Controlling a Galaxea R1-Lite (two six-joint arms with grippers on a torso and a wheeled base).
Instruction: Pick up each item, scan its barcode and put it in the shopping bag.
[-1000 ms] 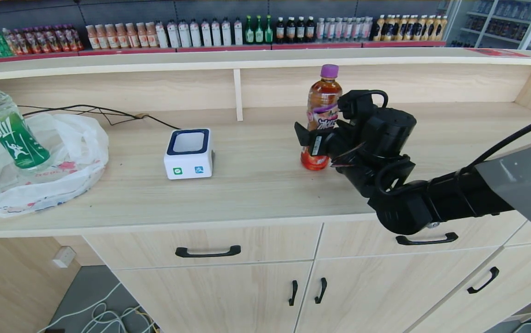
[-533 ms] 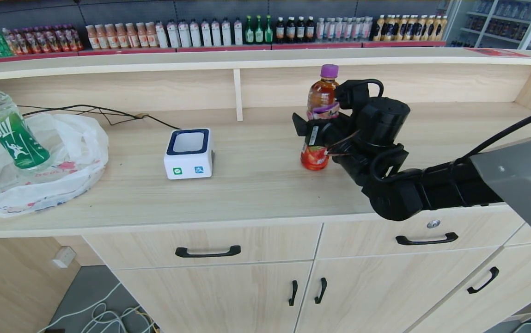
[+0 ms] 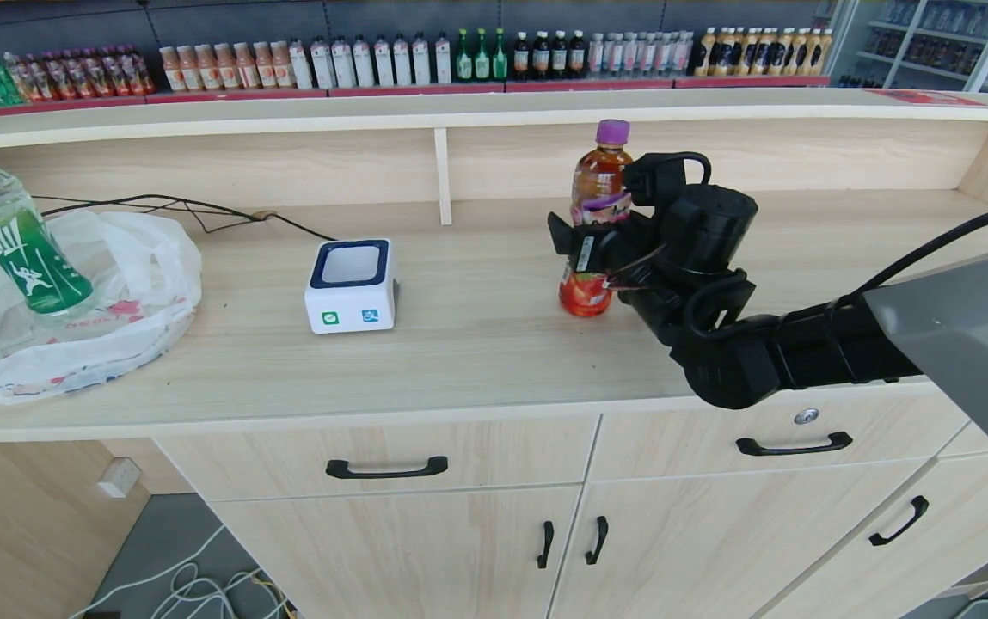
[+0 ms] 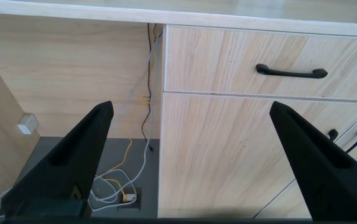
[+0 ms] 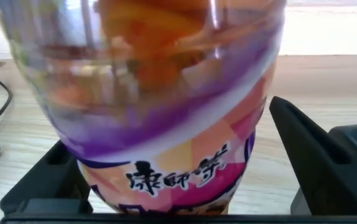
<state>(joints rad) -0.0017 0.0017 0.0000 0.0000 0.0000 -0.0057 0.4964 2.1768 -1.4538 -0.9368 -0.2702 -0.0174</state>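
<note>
An orange tea bottle (image 3: 601, 172) with a purple cap stands upright on the wooden counter (image 3: 476, 344), right of centre. My right gripper (image 3: 595, 248) is open and straddles its label, one finger on each side; in the right wrist view the bottle (image 5: 166, 93) sits between the fingers (image 5: 309, 155). A white scanner box (image 3: 350, 285) with a blue-rimmed window sits mid-counter. At the far left a green-labelled water bottle (image 3: 12, 232) leans in the white shopping bag (image 3: 124, 284). My left gripper (image 4: 191, 109) hangs open below the counter, facing the cabinet fronts.
Black cables (image 3: 184, 206) run along the counter behind the scanner. A raised back ledge (image 3: 494, 112) with a vertical divider (image 3: 443, 176) borders the counter. Drawers and doors with black handles (image 3: 386, 468) sit below. Shelves of bottles (image 3: 459, 56) line the far wall.
My right gripper has pushed forward and slightly up, so the tea bottle now sits deeper between its fingers. The bottle, scanner and bag have stayed put.
</note>
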